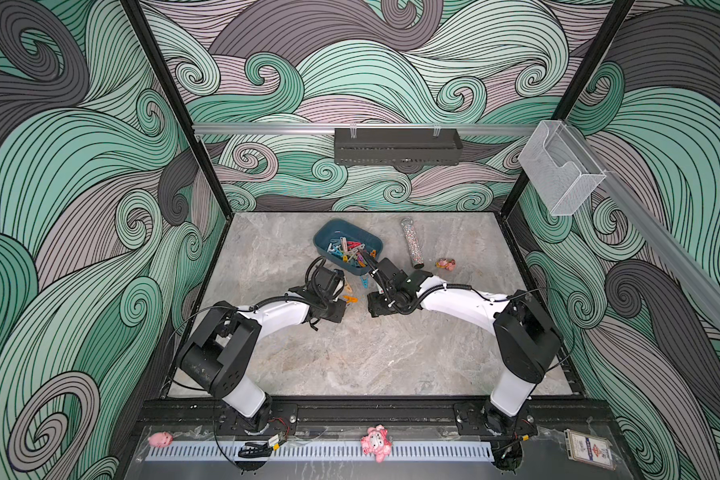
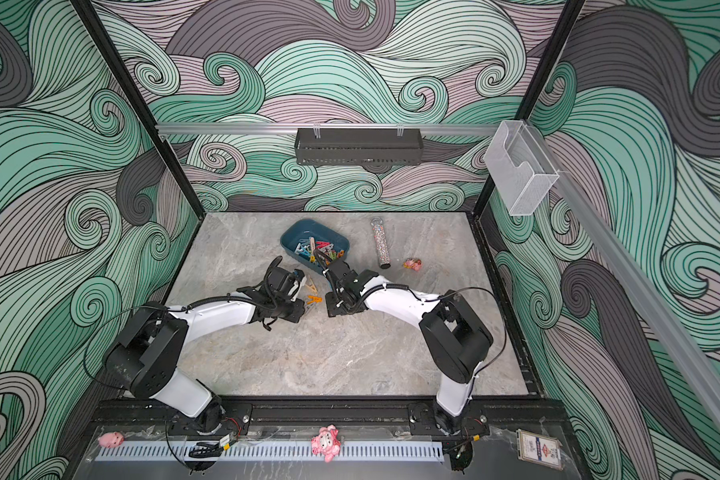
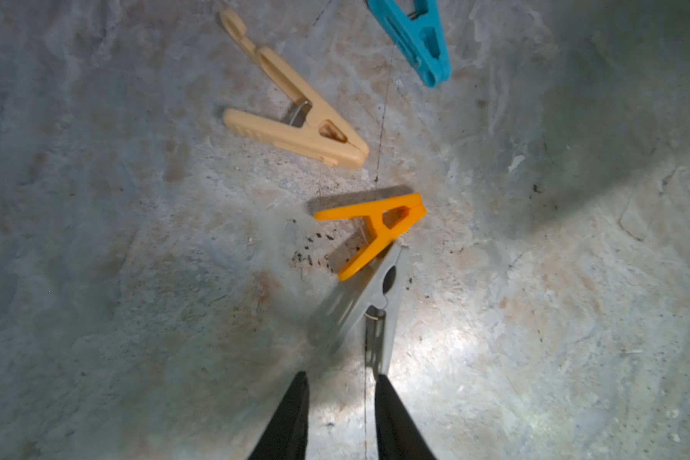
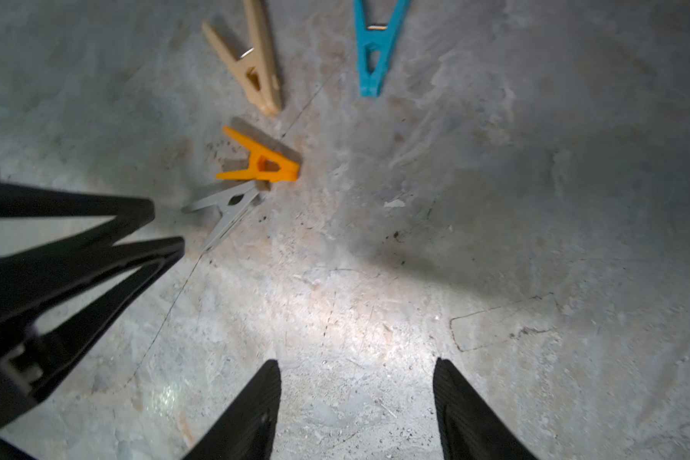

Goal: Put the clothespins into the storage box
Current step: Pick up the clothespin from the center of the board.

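The left gripper (image 3: 340, 376) sits with fingers close-set at the tail of the grey clothespin (image 3: 375, 294), pinch unclear, likely because those legs grip best; the right gripper (image 4: 357, 362) hangs spread, empty

1. Left arm (image 1: 279, 313), right arm (image 1: 466, 307): white shells, black joint housings (image 1: 225, 353).
2. Cables (image 1: 454, 286): black, spiral-wrapped along forearms.
3. Right gripper (image 4: 356, 361): black tapered fingers (image 4: 252, 410), ribbed faces.
4. Base plates (image 1: 470, 415): black, silver screws (image 1: 294, 419).
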{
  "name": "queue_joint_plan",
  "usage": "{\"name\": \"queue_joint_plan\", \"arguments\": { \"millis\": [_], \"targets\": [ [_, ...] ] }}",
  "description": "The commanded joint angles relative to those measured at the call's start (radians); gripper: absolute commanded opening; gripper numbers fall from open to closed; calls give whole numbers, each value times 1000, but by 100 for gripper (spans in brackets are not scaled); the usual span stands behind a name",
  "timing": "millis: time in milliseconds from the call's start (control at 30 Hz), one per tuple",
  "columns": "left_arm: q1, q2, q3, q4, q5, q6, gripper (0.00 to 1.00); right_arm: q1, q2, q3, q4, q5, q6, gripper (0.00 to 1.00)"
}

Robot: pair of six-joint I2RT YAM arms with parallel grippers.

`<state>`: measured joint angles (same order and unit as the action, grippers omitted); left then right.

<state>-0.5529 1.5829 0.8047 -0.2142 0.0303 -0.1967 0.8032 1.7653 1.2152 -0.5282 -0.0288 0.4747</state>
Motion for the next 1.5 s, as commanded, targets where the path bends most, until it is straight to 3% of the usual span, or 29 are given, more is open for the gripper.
{"name": "queue_joint_plan", "arguments": {
  "millis": [0, 67, 167, 200, 667, 1000, 1300, 1467],
  "targets": [
    [-5, 26, 28, -15, -9, 28, 28, 5, -48, -17, -37, -62, -154, 70],
    [-5, 35, 32, -12, -7, 29, 28, 5, -75, -35, -30, -73, -180, 77],
    [-5, 48, 39, -7, -6, 33, 27, 5, -109, -62, -7, -94, -197, 99],
    [-5, 52, 43, -7, -7, 34, 27, 3, -118, -69, 0, -95, -196, 100],
    [-5, 120, 79, 10, 16, 52, 19, 6, -122, -83, 37, -101, -157, 100],
    [-5, 129, 90, 0, 52, 46, 3, 12, -75, -72, 22, -129, -171, 100],
    [-4, 2, 67, -66, 91, 15, 0, 17, -64, -59, 9, -107, -185, 100],
    [13, -81, 116, -168, -19, -1, 0, 19, -42, -28, 1, -95, -219, 100]
  ]
}}
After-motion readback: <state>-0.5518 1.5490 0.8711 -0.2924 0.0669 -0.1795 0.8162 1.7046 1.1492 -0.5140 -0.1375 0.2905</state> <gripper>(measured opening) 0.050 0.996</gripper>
